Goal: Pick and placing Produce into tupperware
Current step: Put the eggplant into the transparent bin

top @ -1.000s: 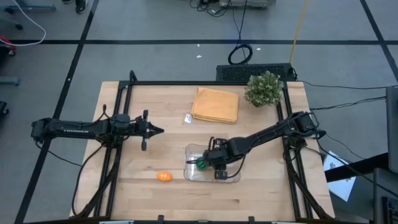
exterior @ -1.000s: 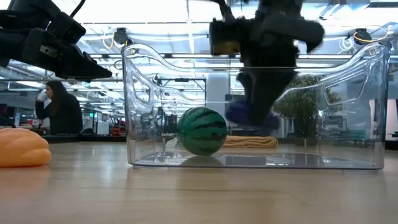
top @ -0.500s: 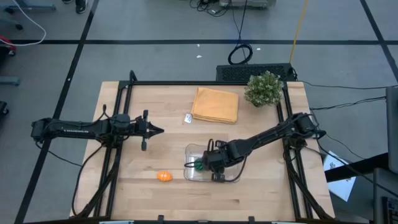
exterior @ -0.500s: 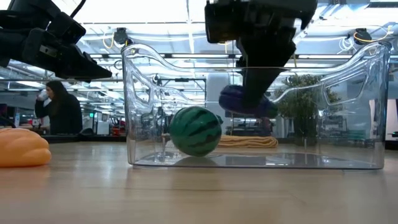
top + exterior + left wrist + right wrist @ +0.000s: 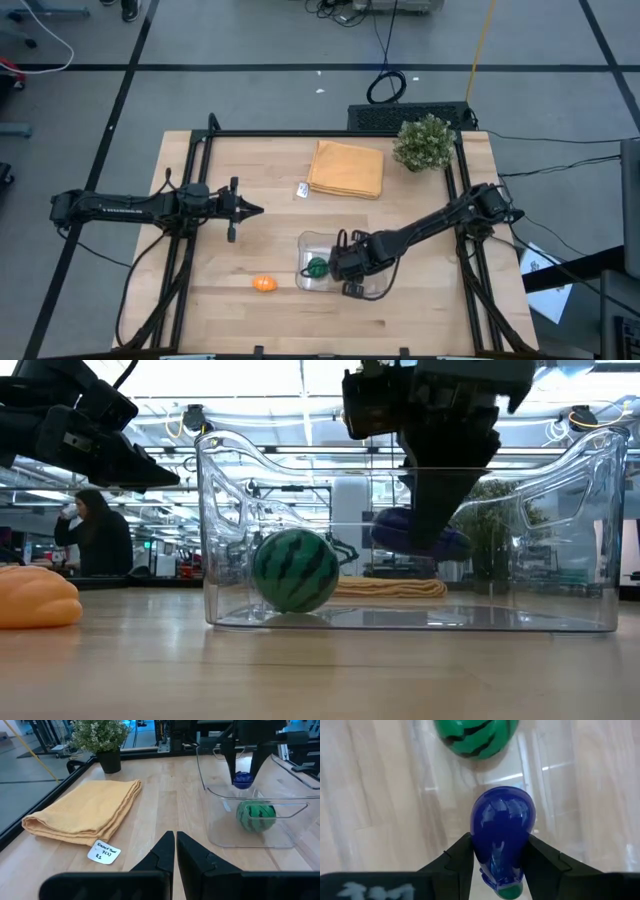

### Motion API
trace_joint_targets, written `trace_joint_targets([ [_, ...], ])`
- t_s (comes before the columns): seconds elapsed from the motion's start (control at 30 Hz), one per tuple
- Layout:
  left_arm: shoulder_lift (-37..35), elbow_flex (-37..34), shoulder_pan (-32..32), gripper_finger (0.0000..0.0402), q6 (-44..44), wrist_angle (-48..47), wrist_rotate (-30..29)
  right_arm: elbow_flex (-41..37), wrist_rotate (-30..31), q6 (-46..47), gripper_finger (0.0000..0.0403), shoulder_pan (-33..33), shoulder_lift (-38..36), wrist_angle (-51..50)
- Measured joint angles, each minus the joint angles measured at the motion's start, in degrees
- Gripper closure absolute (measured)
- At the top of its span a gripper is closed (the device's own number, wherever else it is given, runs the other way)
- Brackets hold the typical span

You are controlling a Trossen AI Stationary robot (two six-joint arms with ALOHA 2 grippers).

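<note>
The purple-blue eggplant (image 5: pixel 502 820) is in my right gripper (image 5: pixel 501 846), which reaches down into the clear tupperware (image 5: pixel 305 240) near the table's near-centre. The dark-green striped ball (image 5: pixel 294 570) rests on the tupperware's floor, toward its left wall. Left of the tupperware, the orange piece (image 5: pixel 263 283) lies on the bare table. My left gripper (image 5: pixel 258 210) hovers shut over the left-middle of the table and touches nothing. My right gripper pinches the eggplant's narrower stem half (image 5: pixel 500 865) between its two fingers (image 5: pixel 457 857), coming from above and pointing down. The rounded blue end (image 5: pixel 415 532) juts out sideways to the left of the fingers, clear of the tupperware's floor and beside the green ball.
A folded orange-tan cloth (image 5: pixel 346 168) lies at the far middle, with a small white tag (image 5: pixel 302 189) beside it. A potted plant (image 5: pixel 423 143) stands at the far right corner. Black frame rails run along both sides. A person (image 5: pixel 95 535) sits in the room behind.
My right gripper has shifted a little toward the table's near edge, carrying the eggplant slightly higher inside the tupperware. The green ball has rolled along the floor toward the tupperware's left wall.
</note>
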Motion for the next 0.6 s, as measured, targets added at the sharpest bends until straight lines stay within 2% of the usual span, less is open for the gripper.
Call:
trace_joint_targets([
  [0.43,0.01,0.00,-0.01,0.0378,0.00,-0.01,0.02,-2.56,0.12,-0.37,0.0273,0.80,0.00,4.22],
  [0.6,0.02,0.00,-0.02,0.0378,0.00,-0.04,0.02,-3.80,3.39,-1.82,0.0273,1.08,0.00,4.75],
])
